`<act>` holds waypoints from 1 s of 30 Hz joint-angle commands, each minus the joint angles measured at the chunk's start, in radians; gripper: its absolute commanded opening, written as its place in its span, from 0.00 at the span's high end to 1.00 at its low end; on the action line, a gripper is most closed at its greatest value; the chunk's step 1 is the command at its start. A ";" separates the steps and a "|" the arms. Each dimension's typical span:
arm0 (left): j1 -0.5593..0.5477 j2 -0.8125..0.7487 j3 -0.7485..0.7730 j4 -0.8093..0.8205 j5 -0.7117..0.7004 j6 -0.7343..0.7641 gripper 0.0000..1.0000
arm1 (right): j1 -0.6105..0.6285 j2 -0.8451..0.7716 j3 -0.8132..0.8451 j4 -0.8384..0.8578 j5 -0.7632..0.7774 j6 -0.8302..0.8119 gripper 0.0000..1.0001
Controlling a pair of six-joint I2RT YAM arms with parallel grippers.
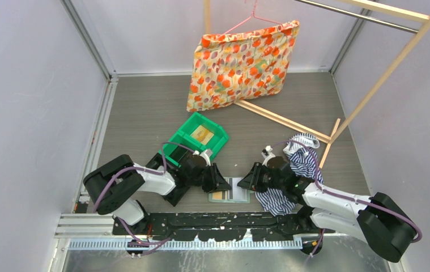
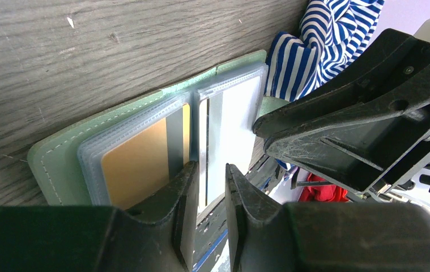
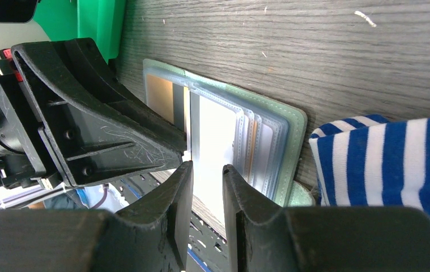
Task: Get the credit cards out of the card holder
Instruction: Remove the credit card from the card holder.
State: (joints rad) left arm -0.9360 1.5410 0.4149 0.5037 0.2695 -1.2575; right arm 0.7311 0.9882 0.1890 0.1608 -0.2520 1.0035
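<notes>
Sage-green card holder open flat; tan-gold card, whitish card sleeved inside, side by side.

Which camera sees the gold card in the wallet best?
Left wrist: the gold card shows big and close in the card holder. Right wrist shows only a strip; the top view, a tiny speck.

Left end effector partly hides the card holder.

Bright, even, diffuse light from above leaves only faint, soft shadows under the arms on the worktop; in the wrist views the left pincer and right pincer, at 6 o'clock, are dark and blurred, while the card holder sleeves glare white.
</notes>
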 commanded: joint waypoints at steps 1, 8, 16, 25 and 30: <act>-0.003 0.008 -0.008 0.030 -0.014 -0.009 0.75 | 0.007 -0.001 0.001 0.031 0.002 -0.013 0.69; -0.003 0.005 -0.014 0.030 -0.019 -0.010 0.75 | 0.006 -0.041 -0.011 -0.008 0.031 -0.010 0.69; -0.003 0.024 -0.021 0.067 -0.014 -0.022 0.75 | 0.006 -0.048 -0.015 -0.013 0.013 -0.018 0.69; -0.003 0.019 -0.024 0.067 -0.015 -0.022 0.75 | 0.012 0.028 0.000 0.039 -0.009 -0.027 0.69; -0.003 0.018 -0.027 0.068 -0.017 -0.024 0.75 | 0.019 0.074 0.007 0.064 -0.024 -0.034 0.69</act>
State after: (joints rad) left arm -0.9356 1.5593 0.3954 0.5488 0.2695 -1.2804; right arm 0.7319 1.0191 0.1780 0.2012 -0.2626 0.9958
